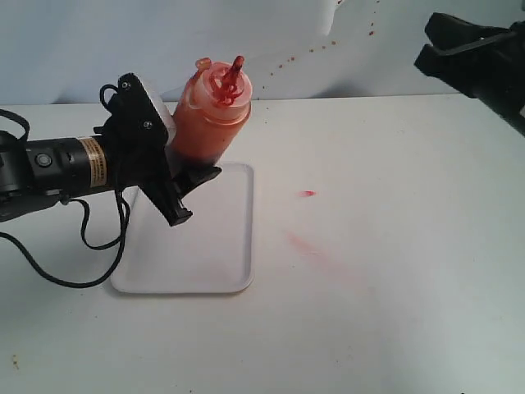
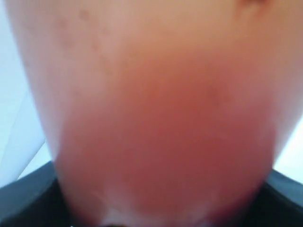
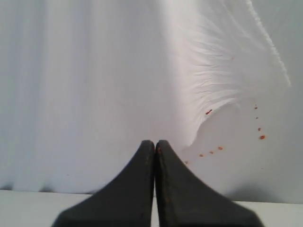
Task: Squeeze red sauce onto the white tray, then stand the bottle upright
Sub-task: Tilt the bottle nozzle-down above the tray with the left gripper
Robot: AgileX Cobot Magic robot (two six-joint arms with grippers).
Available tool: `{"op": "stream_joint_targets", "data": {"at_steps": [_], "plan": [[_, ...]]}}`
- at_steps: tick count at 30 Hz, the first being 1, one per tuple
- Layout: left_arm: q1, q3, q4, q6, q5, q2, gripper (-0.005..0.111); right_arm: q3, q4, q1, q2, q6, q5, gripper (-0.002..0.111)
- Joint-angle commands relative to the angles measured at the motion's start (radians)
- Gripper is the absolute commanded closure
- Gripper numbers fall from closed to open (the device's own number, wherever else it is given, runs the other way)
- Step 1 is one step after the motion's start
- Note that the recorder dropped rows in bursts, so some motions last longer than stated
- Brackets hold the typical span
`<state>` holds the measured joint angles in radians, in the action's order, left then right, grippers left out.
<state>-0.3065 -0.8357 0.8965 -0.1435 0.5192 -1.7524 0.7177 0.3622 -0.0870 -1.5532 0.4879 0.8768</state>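
Filling the left wrist view almost edge to edge is the bottle point(image 2: 161, 118), a blurred translucent wall that is pale higher up and deep orange-red where the red sauce point(image 2: 161, 170) sits inside. Dark gripper parts show at both lower corners of that view. In the exterior view the bottle point(image 1: 209, 123) leans a little, its red nozzle point(image 1: 236, 72) pointing up and its small cap point(image 1: 203, 62) beside the nozzle. The left gripper point(image 1: 197, 194) is clamped around its lower body, over the far left end of the white tray point(image 1: 221, 263). The bottle is held up clear of the tray.

On the white table point(image 1: 394, 312), well to the right of the tray, lies a small red blob point(image 1: 308, 194), with a faint pink smear point(image 1: 303, 244) nearer the camera. The right gripper point(image 3: 155, 145) hangs at the far right point(image 1: 428, 45), apart from everything, its two black fingers pressed together on nothing. Red specks point(image 3: 261, 137) dot the white cloth backdrop point(image 3: 94, 85).
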Motion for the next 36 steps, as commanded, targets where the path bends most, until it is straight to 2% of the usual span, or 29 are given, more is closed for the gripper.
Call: {"op": "stream_joint_targets", "data": {"at_steps": [1, 6, 11, 14, 18, 28, 32, 36], "plan": [[0.000, -0.007, -0.118, 0.113, -0.032, 0.005, 0.107, 0.013, -0.103, -0.023, -0.012, -0.194, -0.067, 0.108], [0.004, -0.007, -0.167, 0.260, -0.101, 0.005, 0.107, 0.017, -0.034, -0.023, -0.013, -0.194, -0.085, 0.108], [0.018, -0.007, -0.386, 0.476, -0.192, 0.005, 0.107, 0.017, -0.007, -0.023, -0.013, -0.161, -0.078, 0.108], [0.029, -0.007, -0.459, 0.567, -0.259, 0.005, 0.107, 0.017, 0.000, -0.023, -0.013, -0.140, -0.072, 0.108], [0.041, -0.007, -0.469, 0.576, -0.293, 0.005, 0.107, 0.017, 0.006, -0.031, -0.013, -0.139, -0.066, 0.108], [0.064, -0.007, -0.469, 0.747, -0.346, 0.005, 0.107, 0.017, 0.052, -0.033, -0.013, -0.134, -0.052, 0.108], [0.064, -0.007, -0.469, 0.866, -0.333, 0.005, 0.107, 0.017, 0.054, -0.033, -0.013, -0.120, -0.050, 0.108], [0.069, -0.007, -0.469, 1.052, -0.300, 0.005, 0.107, 0.017, 0.057, -0.033, -0.013, -0.111, -0.050, 0.108]]}}
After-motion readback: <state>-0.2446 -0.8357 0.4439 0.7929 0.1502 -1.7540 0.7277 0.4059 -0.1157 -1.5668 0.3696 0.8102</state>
